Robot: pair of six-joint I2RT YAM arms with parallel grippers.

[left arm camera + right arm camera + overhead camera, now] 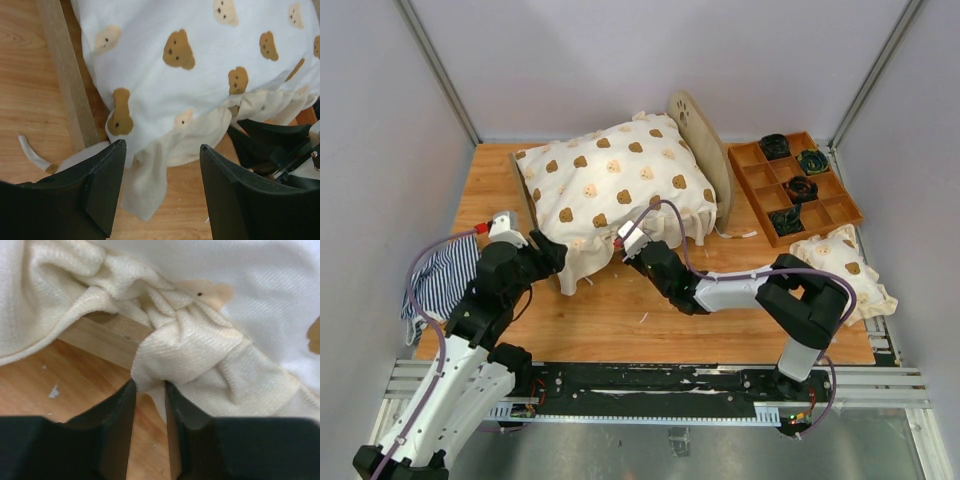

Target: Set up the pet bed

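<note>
The pet bed point(698, 140) stands far-centre on the table point(620, 320) under a blanket point(610, 180), the tray point(750, 185) right of it, a pillow point(840, 265) before the tray, a cloth point(445, 275) at the left edge.

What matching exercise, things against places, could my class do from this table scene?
1. navy-and-white striped cloth
2. brown wooden compartment tray
3. small cream bear-print pillow
4. large cream bear-print cover

A. draped over the light plywood bed frame
B. wooden table, left edge
C. far right corner
D. right edge, nearer than the tray

Pairs: 1-B, 2-C, 3-D, 4-A.
</note>
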